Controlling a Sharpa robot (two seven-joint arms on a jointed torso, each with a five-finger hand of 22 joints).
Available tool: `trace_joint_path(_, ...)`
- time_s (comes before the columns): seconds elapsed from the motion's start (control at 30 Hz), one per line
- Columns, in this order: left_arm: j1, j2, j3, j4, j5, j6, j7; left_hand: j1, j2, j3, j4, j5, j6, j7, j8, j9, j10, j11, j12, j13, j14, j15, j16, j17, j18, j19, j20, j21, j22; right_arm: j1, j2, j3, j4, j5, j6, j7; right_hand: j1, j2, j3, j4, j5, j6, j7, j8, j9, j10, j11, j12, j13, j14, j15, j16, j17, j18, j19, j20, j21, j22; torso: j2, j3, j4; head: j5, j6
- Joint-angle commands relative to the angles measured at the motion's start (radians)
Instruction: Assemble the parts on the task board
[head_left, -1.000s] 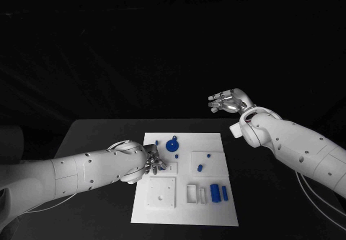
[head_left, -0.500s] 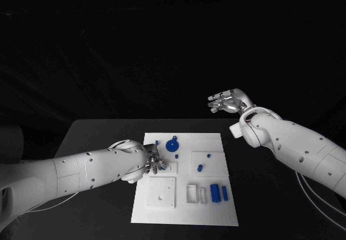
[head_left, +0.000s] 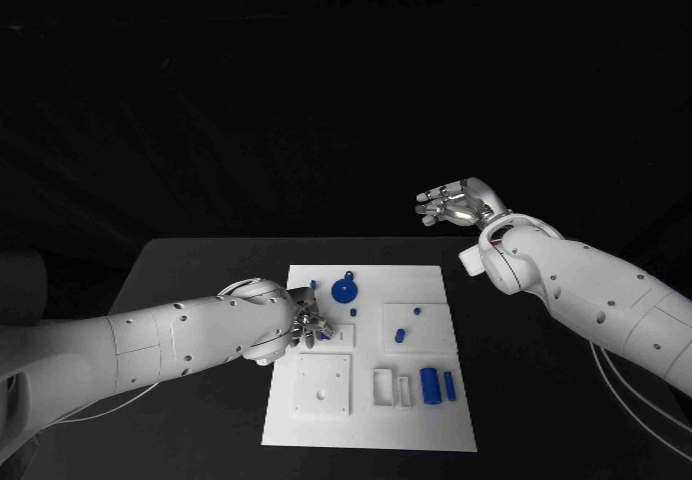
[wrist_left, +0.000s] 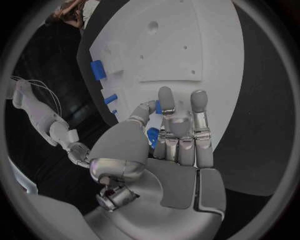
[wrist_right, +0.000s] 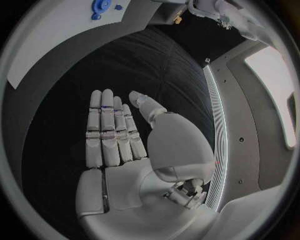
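A robot test lab, by the look of it: a black table against an unlit black backdrop, a white task board with blue parts laid out on it, and two white arms working over it.

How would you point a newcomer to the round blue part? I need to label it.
Start at the white task board in the table's middle and go to its far end. There, just beyond the left hand, lies the round blue part, a disc unlike the slim blue pieces nearer the robot.
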Motion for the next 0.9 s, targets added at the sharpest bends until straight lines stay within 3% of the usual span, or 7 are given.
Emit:
trace_joint_path(0.03, -0.006, 0.005, -0.004, -0.001, 0.005, 0.027, -0.009, 0.003, 0.005, 0.088, -0.094, -0.002, 0.086, -0.076, 0.004, 0.009, 0.048, -0.002, 0.007, -0.002, 0.003, -0.006, 0.008, 0.003, -0.018, 0.009, 0.0, -0.012, 0.01, 0.0, 0.0, 0.001, -0.005, 0.004, 0.012, -0.01, -0.008, 0.001, -0.006, -0.001, 0.003, -0.01, 0.0, 0.0, 0.0, -0.009, 0.0, -0.003, -0.001, -0.007, 0.002, 0.001, 0.002, -0.004, 0.004, 0.006, -0.005, -0.006, 0.0, -0.0002, -0.0008, 0.001, 0.0)
trace_joint_path(0.43, -0.006, 0.002, -0.003, -0.003, 0.013, 0.025, -0.006, 0.007, 0.008, 0.094, -0.097, 0.002, 0.088, -0.076, 0.004, 0.012, 0.048, -0.002, 0.01, -0.003, 0.004, -0.005, 0.013, 0.006, -0.017, 0.011, 0.001, -0.015, 0.013, 0.0, 0.0, 0.001, -0.011, 0.005, 0.018, -0.013, -0.01, 0.0, -0.015, 0.002, 0.002, -0.011, 0.0, 0.0, 0.0, -0.012, 0.001, -0.003, -0.001, -0.009, 0.003, 0.001, 0.003, -0.004, 0.01, 0.006, -0.003, -0.05, 0.0, -0.0002, -0.0008, -0.001, 0.002)
trace_joint_path(0.63, -0.003, -0.006, 0.001, 0.001, 0.029, 0.068, -0.003, 0.008, 0.008, 0.101, -0.098, 0.012, 0.087, -0.075, 0.004, 0.012, 0.048, -0.002, 0.008, -0.005, 0.002, -0.006, 0.011, 0.002, -0.017, 0.01, 0.001, -0.018, 0.014, 0.0, 0.001, 0.001, -0.014, 0.006, 0.015, -0.011, -0.009, 0.0, -0.015, 0.001, 0.002, -0.011, 0.0, 0.0, 0.0, -0.012, 0.001, -0.003, -0.001, -0.009, 0.003, 0.001, 0.003, -0.004, 0.011, 0.006, -0.001, -0.056, 0.0, -0.0001, -0.0004, -0.003, 0.001)
trace_joint_path(0.9, 0.013, -0.01, 0.007, 0.003, 0.049, 0.127, -0.001, 0.004, 0.007, 0.113, -0.098, 0.016, 0.088, -0.075, 0.004, 0.015, 0.048, -0.002, 0.009, -0.007, 0.002, -0.005, 0.013, 0.002, -0.018, 0.01, 0.001, -0.021, 0.016, -0.002, 0.004, 0.001, -0.019, 0.01, 0.01, -0.007, -0.009, 0.002, -0.014, 0.0, 0.005, -0.01, 0.0, 0.0, 0.0, -0.013, 0.002, -0.004, -0.001, -0.009, 0.003, 0.001, 0.002, -0.004, 0.011, 0.006, 0.002, -0.061, 0.0, 0.0006, -0.0009, 0.003, 0.0)
